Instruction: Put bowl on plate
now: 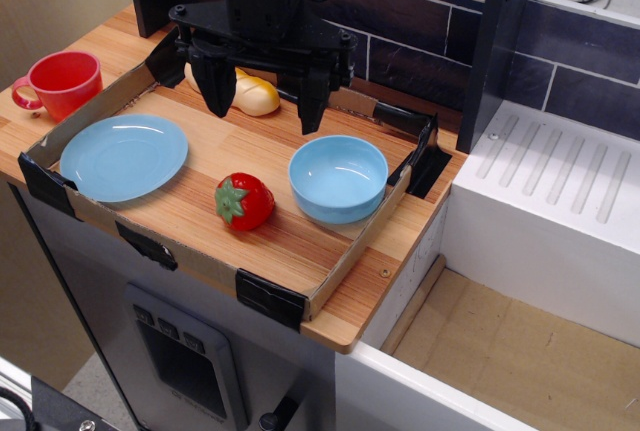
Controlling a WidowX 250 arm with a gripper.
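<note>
Sitting at right end of cardboard-edged wooden tray [190,256], glossy light blue deep bowl [338,177] untouched; flat light blue plate [123,156] at left end, well apart, bare; red plastic strawberry [243,200] between them; black gripper [262,103] above tray, fingers spread, holding nothing; grasp, carry, placement all left.

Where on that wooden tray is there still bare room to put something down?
Bare wood runs between the plate and the strawberry, and along the front edge below both. The back middle, under the open hand, is partly free. It is crowded on the right: the bowl sits close to the strawberry and the tray's wall.
</note>
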